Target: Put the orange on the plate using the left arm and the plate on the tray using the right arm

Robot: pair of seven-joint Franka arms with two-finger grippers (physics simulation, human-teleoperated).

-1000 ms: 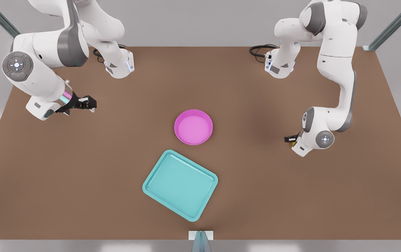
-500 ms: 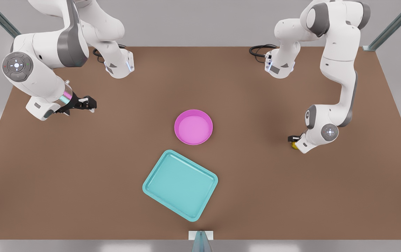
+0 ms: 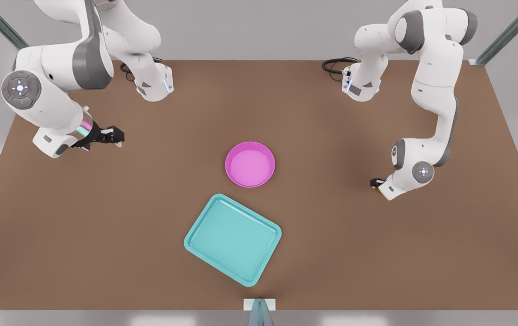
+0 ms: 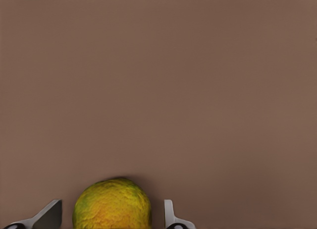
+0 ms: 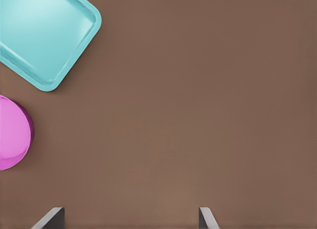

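orange (image 4: 112, 204) sits on the table (image 3: 331, 249) betw the left gripper (image 4: 111, 216) fingers (image 4: 47, 214). jaws spread, a gap shows each side of the fruit, so bracketing it but not clamped yet imo. in the front view that gripper is low at the front view's right, well apart from the plate (image 3: 249, 164), orange mostly hidden under the wrist there.

right gripper (image 3: 114, 135) hangs above the table at the front view's left, waiting, jaws released w/ nothing betw them. makes sense: plate moves only after the fruit is in it.

plate is empty mid-table, tray (image 3: 233, 239) just beside it on the camera side, also empty, not touching.

left wrist view gives the finger/fruit gaps that the front view can't. front view gives overall layout. right wrist view catches a tray corner and the plate edge.
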